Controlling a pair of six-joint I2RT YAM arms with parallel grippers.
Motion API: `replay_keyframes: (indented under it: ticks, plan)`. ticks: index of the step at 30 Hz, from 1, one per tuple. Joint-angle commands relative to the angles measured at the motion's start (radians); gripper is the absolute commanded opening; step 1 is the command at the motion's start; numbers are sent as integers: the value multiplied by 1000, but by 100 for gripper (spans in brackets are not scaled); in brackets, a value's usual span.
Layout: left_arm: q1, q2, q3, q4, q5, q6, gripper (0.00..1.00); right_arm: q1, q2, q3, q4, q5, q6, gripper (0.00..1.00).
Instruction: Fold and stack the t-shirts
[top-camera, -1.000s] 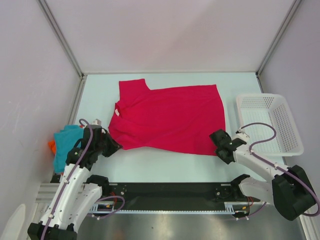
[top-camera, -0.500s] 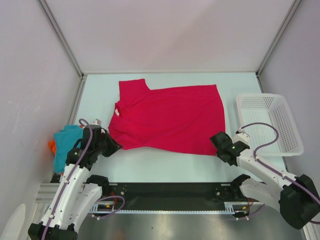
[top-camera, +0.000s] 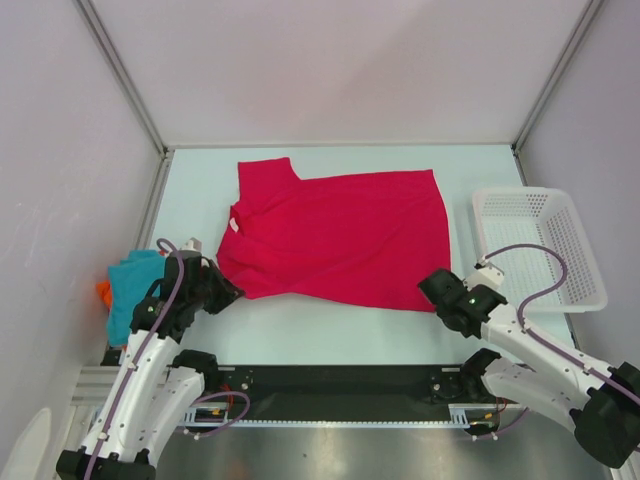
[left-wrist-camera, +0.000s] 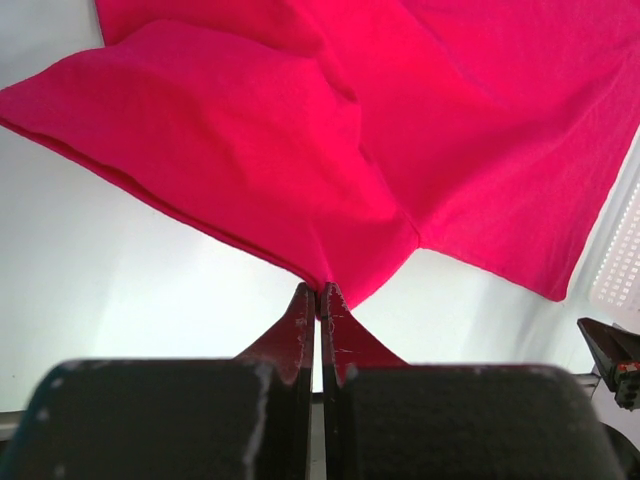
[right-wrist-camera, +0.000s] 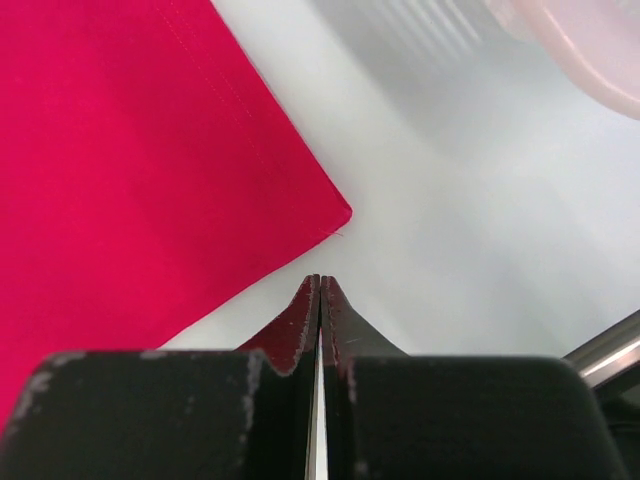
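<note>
Newly snapped together, my right fingers stop short of the crimson t-shirt's near-edge corner, left fingers clamped on it; I'd reopen and reach deeper.

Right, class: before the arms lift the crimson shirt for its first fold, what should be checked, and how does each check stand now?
1. Left gripper holds the crimson-pink shirt: ok, shut on its near edge, and the cloth puckers into the tips.
2. Right gripper holds the shirt's near corner: not ok, shut, but the corner seems to lie just beyond its tips.
3. Shirt spread on the table: ok, mostly flat.
4. Basket out of the way: ok, beside the shirt and apart from it.
5. Teal shirt and orange shirt out of the way: ok, bunched at the left edge.
</note>
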Motion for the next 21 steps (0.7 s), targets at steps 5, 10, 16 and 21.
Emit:
replay_keyframes:
  ticks: [5, 10, 16, 21]
  plan:
    - [12, -17, 17, 10, 9, 8, 0, 5, 70, 70, -46, 38, 19, 49]
    - [12, -19, 22, 7, 7, 11, 0, 4, 184, 70, -6, 18, 16, 57]
    - [13, -19, 31, -3, 1, 19, 0, -50, 236, 18, 135, -48, -44, 59]
    - [15, -14, 29, 2, 5, 22, 0, -82, 279, 12, 184, -52, -77, 59]
